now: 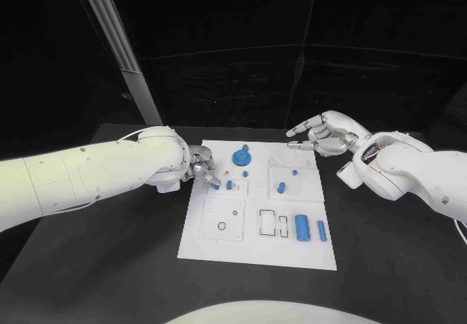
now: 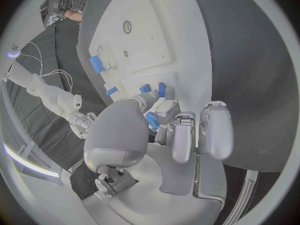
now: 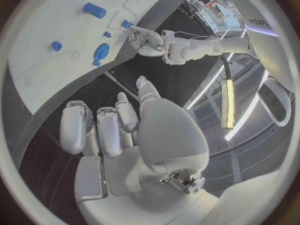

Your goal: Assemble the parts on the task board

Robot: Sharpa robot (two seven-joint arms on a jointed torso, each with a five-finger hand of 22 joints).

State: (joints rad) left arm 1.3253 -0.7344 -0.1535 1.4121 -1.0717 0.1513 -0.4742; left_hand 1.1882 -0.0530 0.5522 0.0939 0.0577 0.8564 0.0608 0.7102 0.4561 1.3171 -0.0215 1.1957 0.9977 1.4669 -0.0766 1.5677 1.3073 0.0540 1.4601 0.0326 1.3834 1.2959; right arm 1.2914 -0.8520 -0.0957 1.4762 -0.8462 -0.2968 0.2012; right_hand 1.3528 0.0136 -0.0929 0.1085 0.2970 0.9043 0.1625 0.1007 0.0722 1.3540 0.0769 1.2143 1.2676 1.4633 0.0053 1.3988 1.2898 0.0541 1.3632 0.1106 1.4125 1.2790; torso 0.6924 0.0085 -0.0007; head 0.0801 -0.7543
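Left hand seems to pinch small blue part over task board, ready to seat | right hand spread, empty, held clear of board

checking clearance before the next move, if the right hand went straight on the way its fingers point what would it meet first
Probably the far right corner of the task board. The right hand points toward the robot's left over that corner, holding nothing; its height above the board is unclear, so it may pass over.

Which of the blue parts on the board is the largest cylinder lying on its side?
The thick blue cylinder near the board's front edge, beside the thinner blue bar. The other blue parts are smaller pegs or the round gear-like piece at the far end.
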